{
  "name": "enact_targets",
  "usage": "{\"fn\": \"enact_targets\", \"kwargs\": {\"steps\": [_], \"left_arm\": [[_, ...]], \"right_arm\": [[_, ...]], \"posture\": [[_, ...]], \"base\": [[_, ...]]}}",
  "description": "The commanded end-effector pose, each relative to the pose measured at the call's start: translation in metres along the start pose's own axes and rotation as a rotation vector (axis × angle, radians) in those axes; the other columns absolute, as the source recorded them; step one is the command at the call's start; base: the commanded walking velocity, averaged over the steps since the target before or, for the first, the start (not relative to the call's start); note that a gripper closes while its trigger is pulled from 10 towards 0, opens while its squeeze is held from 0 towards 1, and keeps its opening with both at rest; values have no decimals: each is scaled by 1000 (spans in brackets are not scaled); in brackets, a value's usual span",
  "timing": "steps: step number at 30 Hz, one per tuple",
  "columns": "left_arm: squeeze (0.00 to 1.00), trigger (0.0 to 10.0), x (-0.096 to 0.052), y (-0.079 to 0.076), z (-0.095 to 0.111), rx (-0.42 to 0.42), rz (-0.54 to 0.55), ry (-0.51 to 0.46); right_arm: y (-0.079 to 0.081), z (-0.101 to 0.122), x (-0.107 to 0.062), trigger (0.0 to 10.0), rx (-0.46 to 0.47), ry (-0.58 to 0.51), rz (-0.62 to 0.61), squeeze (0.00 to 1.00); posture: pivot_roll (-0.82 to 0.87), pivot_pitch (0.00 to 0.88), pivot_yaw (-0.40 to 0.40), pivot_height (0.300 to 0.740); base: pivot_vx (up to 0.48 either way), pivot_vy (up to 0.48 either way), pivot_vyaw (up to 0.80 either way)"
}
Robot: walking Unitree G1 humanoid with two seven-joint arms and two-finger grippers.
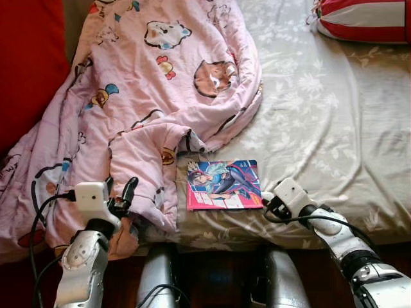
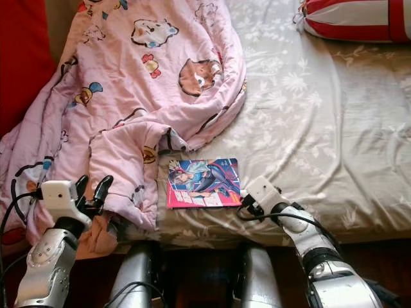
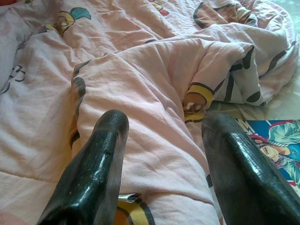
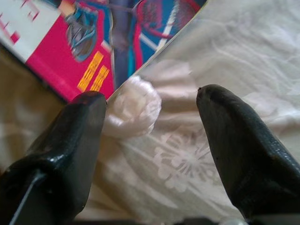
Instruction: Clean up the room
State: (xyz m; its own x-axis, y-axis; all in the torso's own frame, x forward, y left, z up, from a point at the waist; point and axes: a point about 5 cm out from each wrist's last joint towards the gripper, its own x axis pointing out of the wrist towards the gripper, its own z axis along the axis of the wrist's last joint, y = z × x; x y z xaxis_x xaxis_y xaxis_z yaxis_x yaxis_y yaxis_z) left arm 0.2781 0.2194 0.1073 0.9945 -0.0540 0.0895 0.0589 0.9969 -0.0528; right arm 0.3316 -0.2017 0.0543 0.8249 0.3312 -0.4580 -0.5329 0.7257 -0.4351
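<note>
Looking down from the head camera, a bed point(image 1: 334, 128) with a pale flowered sheet carries a pink cartoon-print blanket point(image 1: 160, 83) heaped over its left half, one folded corner drooping toward the near edge, and a bright comic book point(image 1: 223, 185) lies flat near that edge, just beside the blanket's corner. A red-and-white striped pillow point(image 1: 366, 19) sits at the far right corner. The left gripper point(image 1: 125, 196) hangs at the blanket's near fold with its fingers spread, while the right gripper point(image 1: 266, 204) rests low on the sheet just beside the book's right edge. The other eye gives the same layout, with the book point(image 2: 204, 182) lying between the two arms and the robot's legs below the bed edge. Along the left wrist, both black fingers point(image 3: 93, 173) stand apart over a thick ridge of blanket point(image 3: 154, 117), holding nothing, and a corner of the book point(image 3: 276, 140) peeks in at one side. Along the right wrist, the fingers point(image 4: 65, 145) are likewise parted and empty, framing a small crumpled white tissue that touches the book's corner point(image 4: 93, 42). I judge the book to be light, thin and fairly stiff but slick-covered, so pinching its free right edge or corner, with one finger slid under it against the soft mattress, seems the best hold; the blanket is soft, bulky and limp, best gathered at a thick fold.
</note>
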Motion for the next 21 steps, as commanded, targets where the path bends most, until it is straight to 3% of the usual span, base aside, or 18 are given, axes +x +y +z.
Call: {"fn": "enact_targets", "kwargs": {"steps": [1,8,21], "left_arm": [[0,10000,-10,7,-11,6,13,59],[0,10000,-17,16,-14,26,22,81],[0,10000,-19,11,-13,23,1,91]], "right_arm": [[3,-4,-1,10000,-9,20,27,0],[-9,-1,-1,10000,-137,75,36,0],[-10,-10,-5,10000,-151,131,53,0]], "posture": [[129,294,51,610],[136,293,64,610],[163,289,79,610]], "base": [[0,0,0],[0,0,0],[0,0,0]]}}
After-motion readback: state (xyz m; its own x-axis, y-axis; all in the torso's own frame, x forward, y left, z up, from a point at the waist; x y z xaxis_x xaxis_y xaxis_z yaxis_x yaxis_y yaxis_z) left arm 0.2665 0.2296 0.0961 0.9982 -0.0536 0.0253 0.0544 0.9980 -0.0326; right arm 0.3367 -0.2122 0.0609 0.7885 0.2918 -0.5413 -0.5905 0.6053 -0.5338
